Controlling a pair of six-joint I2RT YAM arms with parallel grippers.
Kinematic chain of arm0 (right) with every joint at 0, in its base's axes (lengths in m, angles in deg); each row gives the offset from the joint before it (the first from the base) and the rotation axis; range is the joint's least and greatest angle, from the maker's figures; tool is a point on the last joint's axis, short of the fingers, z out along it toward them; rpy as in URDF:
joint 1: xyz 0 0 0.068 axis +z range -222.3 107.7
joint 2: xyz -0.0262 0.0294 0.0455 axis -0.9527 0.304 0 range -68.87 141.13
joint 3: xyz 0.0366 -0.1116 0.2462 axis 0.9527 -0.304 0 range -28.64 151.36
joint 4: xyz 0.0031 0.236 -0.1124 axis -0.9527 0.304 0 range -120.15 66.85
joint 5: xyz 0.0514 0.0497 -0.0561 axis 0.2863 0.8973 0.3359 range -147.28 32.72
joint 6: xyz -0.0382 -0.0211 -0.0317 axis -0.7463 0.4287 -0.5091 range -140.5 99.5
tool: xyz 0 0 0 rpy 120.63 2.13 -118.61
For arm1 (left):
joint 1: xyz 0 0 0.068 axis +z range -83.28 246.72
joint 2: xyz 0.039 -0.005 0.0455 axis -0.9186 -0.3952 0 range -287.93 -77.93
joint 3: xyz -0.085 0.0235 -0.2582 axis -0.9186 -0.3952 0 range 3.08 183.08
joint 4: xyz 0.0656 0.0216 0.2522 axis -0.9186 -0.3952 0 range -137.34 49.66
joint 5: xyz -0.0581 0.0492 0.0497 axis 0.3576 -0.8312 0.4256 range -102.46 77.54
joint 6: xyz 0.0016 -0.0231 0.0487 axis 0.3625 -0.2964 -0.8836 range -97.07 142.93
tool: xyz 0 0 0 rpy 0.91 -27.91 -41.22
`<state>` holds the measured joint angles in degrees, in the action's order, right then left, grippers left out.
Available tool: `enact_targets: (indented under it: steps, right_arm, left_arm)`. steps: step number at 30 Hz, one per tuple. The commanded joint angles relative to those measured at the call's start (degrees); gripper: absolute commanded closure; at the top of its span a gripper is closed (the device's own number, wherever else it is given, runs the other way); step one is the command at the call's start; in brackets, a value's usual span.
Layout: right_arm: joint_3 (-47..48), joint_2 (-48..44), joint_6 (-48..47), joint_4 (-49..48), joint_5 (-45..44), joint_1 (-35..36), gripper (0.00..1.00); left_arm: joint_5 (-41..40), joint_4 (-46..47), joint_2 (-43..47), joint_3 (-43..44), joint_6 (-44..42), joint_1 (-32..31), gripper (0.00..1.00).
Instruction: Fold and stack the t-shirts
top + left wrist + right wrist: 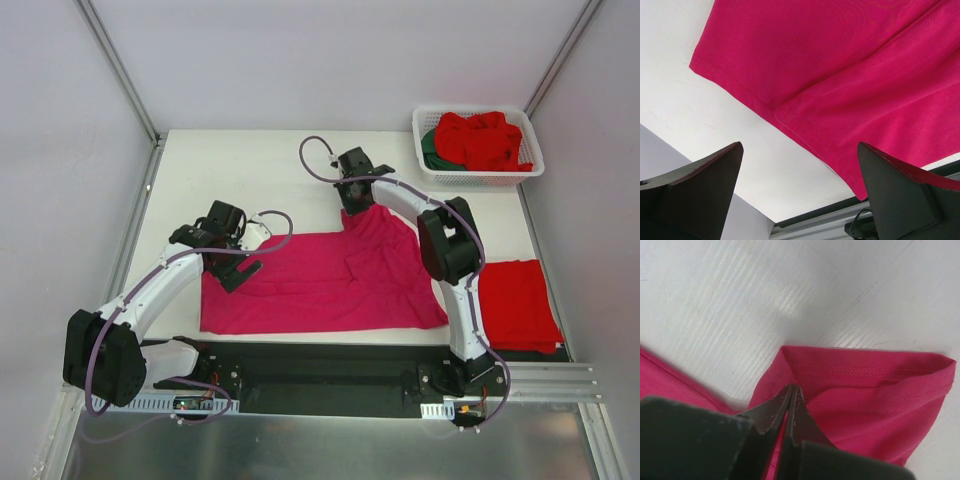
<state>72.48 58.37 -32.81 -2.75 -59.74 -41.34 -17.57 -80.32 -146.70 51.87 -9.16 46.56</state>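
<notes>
The right end effector [791,390] is closed shallowly on the magenta t-shirt [320,285] hem. The left end effector [799,165] is wide open and empty. Lifting could pull the hem free.

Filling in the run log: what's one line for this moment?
pink shirt spread flat | right gripper shut on its far edge | left gripper open at left edge | red shirt folded, right | basket holds more shirts

No legible text or labels anywhere

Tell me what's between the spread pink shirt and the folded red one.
Top view: bare table plus the right arm standing across the gap from pink shirt to folded red shirt.
</notes>
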Motion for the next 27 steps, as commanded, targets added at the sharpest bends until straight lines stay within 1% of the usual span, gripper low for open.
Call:
enact_targets:
  steps: [1, 4, 14, 15, 22, 27]
  right_arm:
    - [-0.13, -3.75, -0.51, -3.05, 1.93, 0.77, 0.99]
    - [-0.05, -4.19, -0.78, -3.84, 3.86, 1.29, 0.99]
    - [1.97, -4.54, -2.80, -5.25, 2.90, 3.05, 0.99]
    - [1.89, -4.54, -2.89, -5.68, 0.81, 3.31, 0.99]
    - [1.71, -4.90, -3.68, -8.32, -2.28, 4.11, 0.99]
    - [3.55, -3.84, -4.47, -8.15, -4.65, 4.28, 0.99]
  left_arm:
    - [-1.22, -1.59, 1.62, -0.63, 0.90, 0.04, 0.01]
    - [-1.31, -1.58, 1.71, -0.89, 0.90, 0.04, 0.01]
    - [-1.22, -1.67, 2.15, -1.42, 1.25, 0.04, 0.01]
    - [-1.22, -1.59, 2.24, -1.51, 1.33, 0.04, 0.01]
    - [-1.14, -1.67, 3.12, -2.21, 1.34, 0.04, 0.01]
    - [-1.22, -1.76, 3.65, -2.65, 1.42, 0.04, 0.01]
